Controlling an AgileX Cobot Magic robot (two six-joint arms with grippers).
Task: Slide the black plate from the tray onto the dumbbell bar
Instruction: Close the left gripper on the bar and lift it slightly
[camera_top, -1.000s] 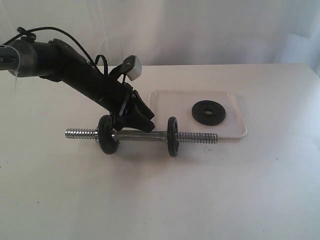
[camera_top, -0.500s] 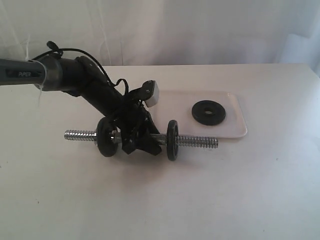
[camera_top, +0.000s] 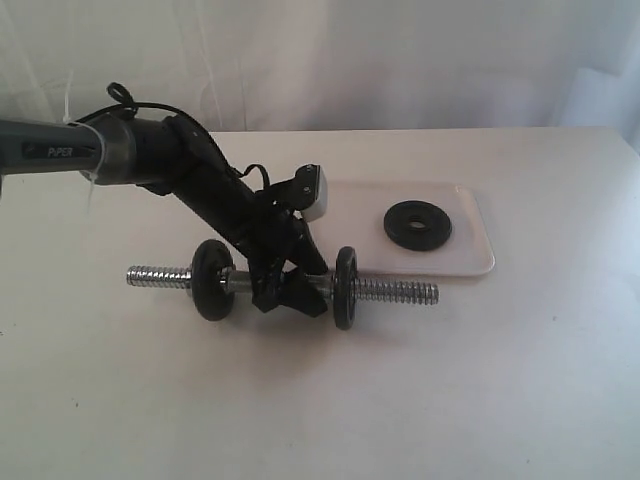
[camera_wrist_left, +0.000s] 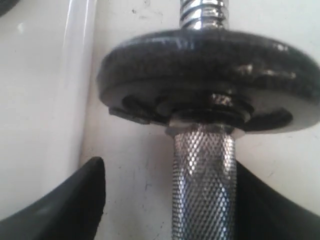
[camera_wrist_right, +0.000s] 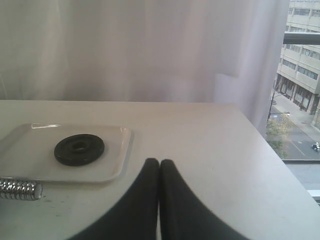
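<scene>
A white desk (camera_top: 500, 380) holds a chrome dumbbell bar (camera_top: 245, 282) with two black discs (camera_top: 212, 279) (camera_top: 345, 287) standing upright on it. The black plate (camera_top: 418, 225) lies flat on the white tray (camera_top: 475, 255), just behind the bar's threaded end. A dark arm (camera_top: 58, 152) marked "PIPER" reaches down between the discs. Its left fingers (camera_wrist_left: 75, 200) are spread on either side of the knurled grip, not clamping it. The right fingers (camera_wrist_right: 147, 200) are pressed together, holding nothing.

White table (camera_top: 500, 400), pale curtain (camera_wrist_right: 150, 50), daylit window (camera_wrist_right: 301, 100)
</scene>
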